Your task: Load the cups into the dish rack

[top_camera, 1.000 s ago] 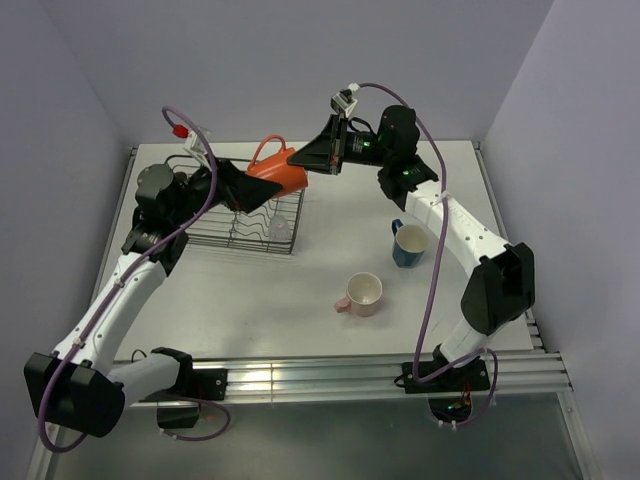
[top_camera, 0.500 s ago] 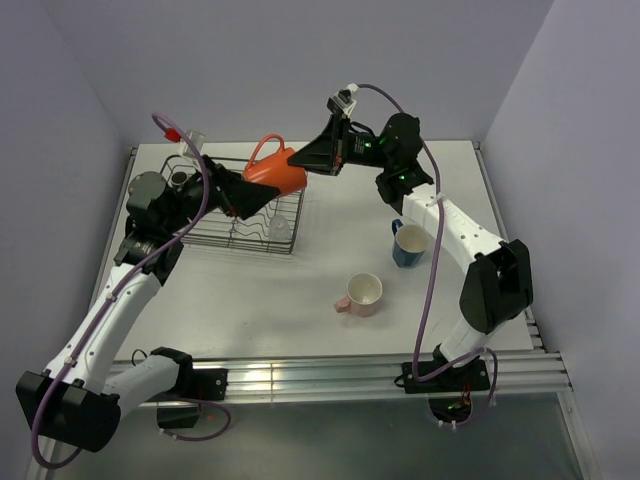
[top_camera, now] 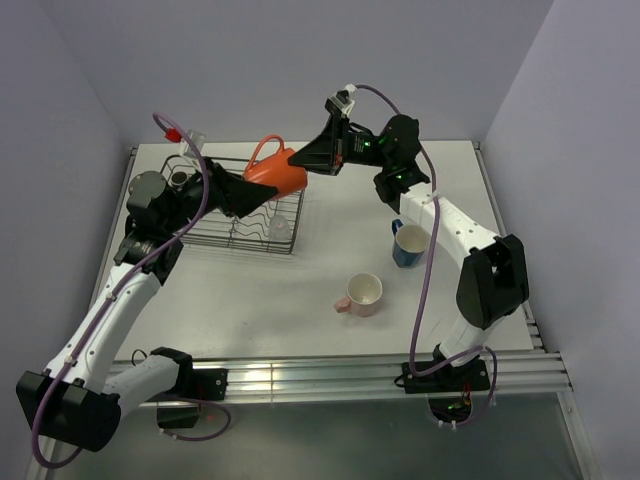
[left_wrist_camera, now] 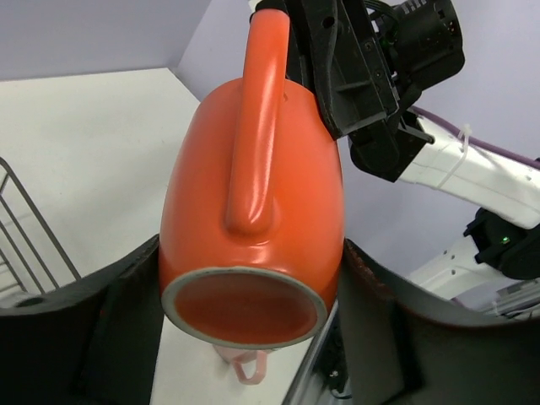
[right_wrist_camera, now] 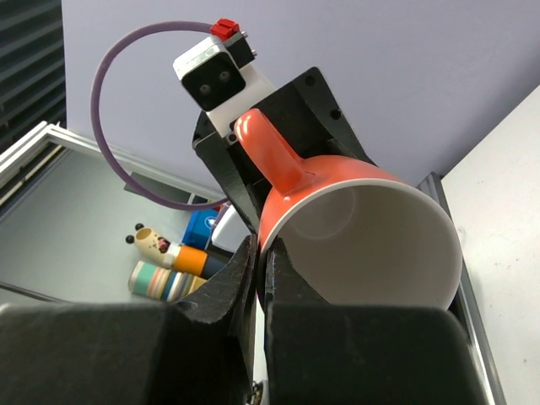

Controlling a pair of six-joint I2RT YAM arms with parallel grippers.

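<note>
The right pincer (top_camera: 299,158) is clamped tight on the rim of the orange mug (top_camera: 278,176) and holds it on its side in the air by the far right corner of the dish rack (top_camera: 215,236). The left pincer (top_camera: 258,192) has its fingers (left_wrist_camera: 110,329) spread wide on either side of the mug's bottom, right against it. Whether they squeeze it, I can't tell. A pink mug (top_camera: 362,292) and a blue mug (top_camera: 409,245) stand on the table (top_camera: 300,300), apart from the rack. Something pale sits in the rack's near right corner, too faint to name.
</note>
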